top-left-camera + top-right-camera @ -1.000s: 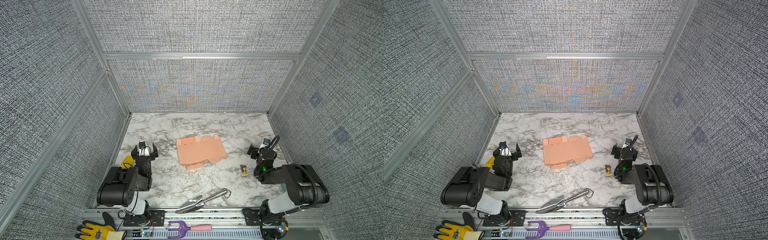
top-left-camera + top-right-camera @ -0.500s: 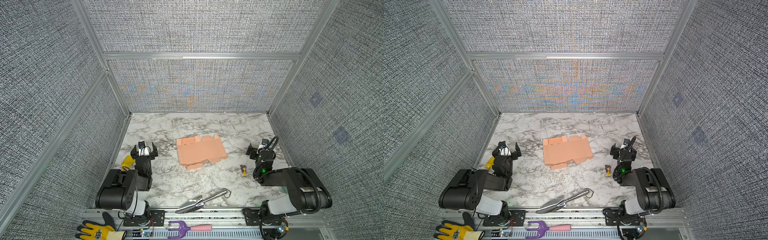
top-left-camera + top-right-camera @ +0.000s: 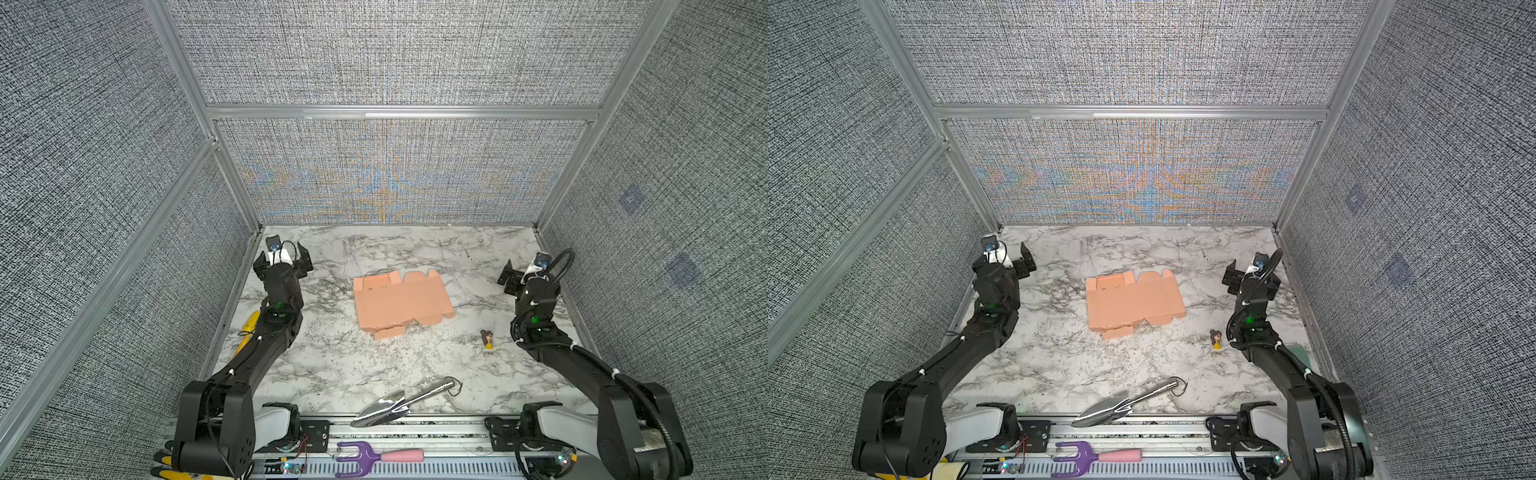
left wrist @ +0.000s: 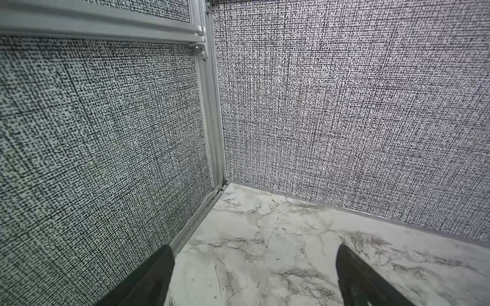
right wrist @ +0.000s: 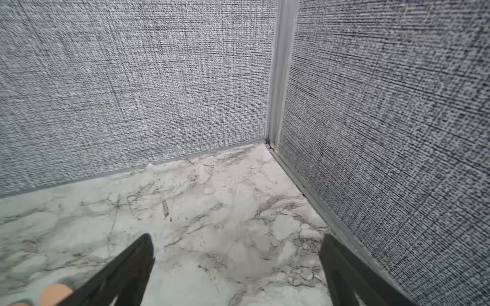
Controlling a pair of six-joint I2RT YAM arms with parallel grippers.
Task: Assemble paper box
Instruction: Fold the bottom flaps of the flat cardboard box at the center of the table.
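Top views, paper box: in both top views the salmon-pink paper box [image 3: 401, 301] [image 3: 1133, 301] is lying flat and unfolded near the middle of the marble table [image 3: 332, 365]. It is sitting between the two arms and touching neither. Its scalloped flaps are pointing toward the back wall, and a small tab is sticking out on the near side.
Top views, left gripper: the left gripper [image 3: 281, 266] [image 3: 1003, 266] is hanging close to the left wall, well apart from the box. Its fingers are standing wide apart and gripping nothing.
Top views, right gripper: the right gripper [image 3: 528, 276] [image 3: 1252, 278] is hanging close to the right wall, also well apart from the box. Its fingers are spread wide and empty.
Top views, other items: a small figurine [image 3: 487, 338] is standing near the right arm. A metal garden trowel [image 3: 405, 401] is lying at the table's near edge. A purple hand fork [image 3: 374, 457] with a pink handle is resting on the front rail. A yellow object [image 3: 250, 324] is lying beside the left arm, partly hidden.
Left wrist view: the left gripper [image 4: 254, 265] is facing a corner of the enclosure. Both dark fingers [image 4: 156, 275] are standing far apart, with only bare marble between them.
Right wrist view: the right gripper [image 5: 236, 265] is facing the opposite back corner. Its fingers [image 5: 127, 270] are gaping wide over bare marble, holding nothing.
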